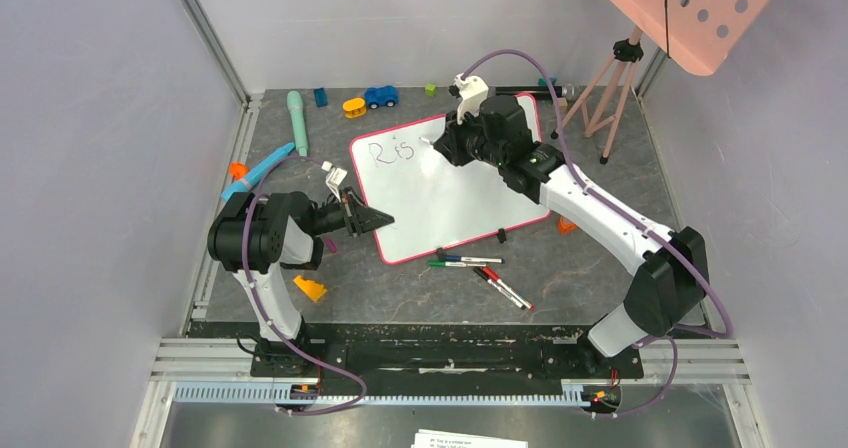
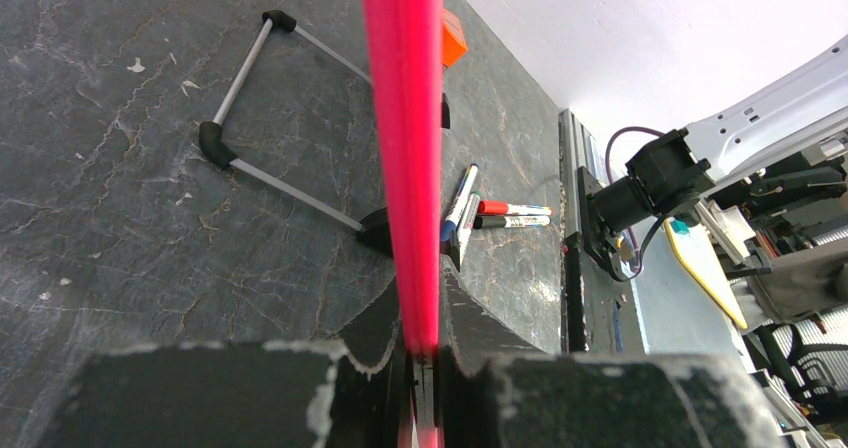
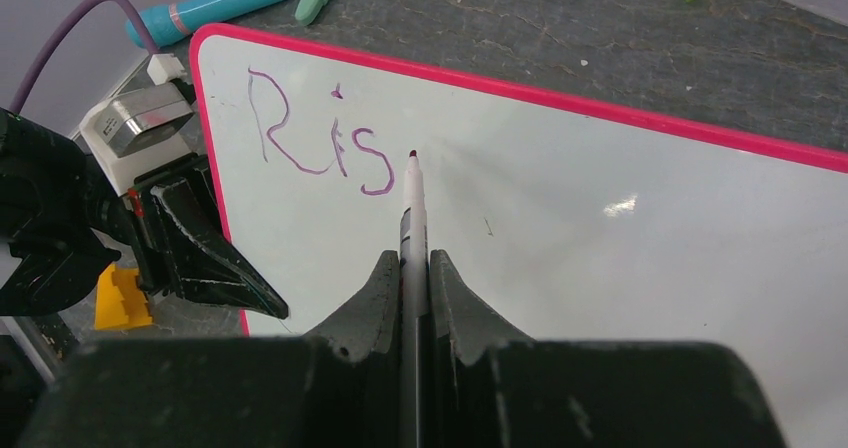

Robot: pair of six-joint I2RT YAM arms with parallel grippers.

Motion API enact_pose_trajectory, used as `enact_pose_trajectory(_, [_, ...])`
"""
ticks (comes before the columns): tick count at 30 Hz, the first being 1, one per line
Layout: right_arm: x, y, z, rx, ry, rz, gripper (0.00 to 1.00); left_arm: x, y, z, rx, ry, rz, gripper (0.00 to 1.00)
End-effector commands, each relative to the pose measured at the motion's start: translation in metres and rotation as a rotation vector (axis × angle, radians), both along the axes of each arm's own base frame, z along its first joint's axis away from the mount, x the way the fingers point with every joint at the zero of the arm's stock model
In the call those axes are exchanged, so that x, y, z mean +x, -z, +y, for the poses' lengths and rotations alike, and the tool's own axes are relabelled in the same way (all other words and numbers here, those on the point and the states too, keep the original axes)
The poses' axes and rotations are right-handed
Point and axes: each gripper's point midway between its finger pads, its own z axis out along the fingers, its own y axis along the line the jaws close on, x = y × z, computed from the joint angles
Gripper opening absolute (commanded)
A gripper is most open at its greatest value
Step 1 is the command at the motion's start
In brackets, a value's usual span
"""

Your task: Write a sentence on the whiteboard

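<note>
The whiteboard (image 1: 440,203) lies tilted on the table, white with a pink-red rim (image 3: 560,100). The sentence (image 3: 320,148) reads "Ris" in purplish ink at its top left; it also shows in the top view (image 1: 390,151). My right gripper (image 3: 414,260) is shut on a marker (image 3: 412,208) whose tip sits just right of the "s". My left gripper (image 1: 375,218) is shut on the board's left rim (image 2: 405,148), seen edge-on in the left wrist view.
Several loose markers (image 1: 480,268) lie in front of the board. Toy car (image 1: 380,96), yellow piece (image 1: 354,107), green block (image 1: 430,89), teal pens (image 1: 297,116) at the back. Orange blocks (image 1: 309,288) near the left arm. A tripod (image 1: 610,88) with a pink perforated panel (image 1: 690,8) stands back right.
</note>
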Motion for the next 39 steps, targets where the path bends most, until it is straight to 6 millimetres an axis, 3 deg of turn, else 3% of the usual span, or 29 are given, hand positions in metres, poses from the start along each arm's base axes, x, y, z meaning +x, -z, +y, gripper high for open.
enact_pose_trajectory(1, [0.004, -0.014, 0.005, 0.024, -0.019, -0.037, 0.00, -0.014, 0.002, -0.008, 0.027, 0.086, -0.130, 0.02])
enact_pose_trajectory(22, [0.009, 0.009, 0.008, 0.009, -0.006, 0.002, 0.00, -0.014, 0.002, -0.008, 0.027, 0.086, -0.130, 0.02])
enact_pose_trajectory(31, [0.013, 0.019, 0.003, -0.022, 0.032, 0.021, 0.00, -0.013, 0.002, -0.008, 0.026, 0.087, -0.128, 0.02])
enact_pose_trajectory(39, [0.019, 0.019, -0.014, -0.063, 0.121, 0.016, 0.00, -0.013, 0.002, -0.008, 0.026, 0.087, -0.128, 0.02])
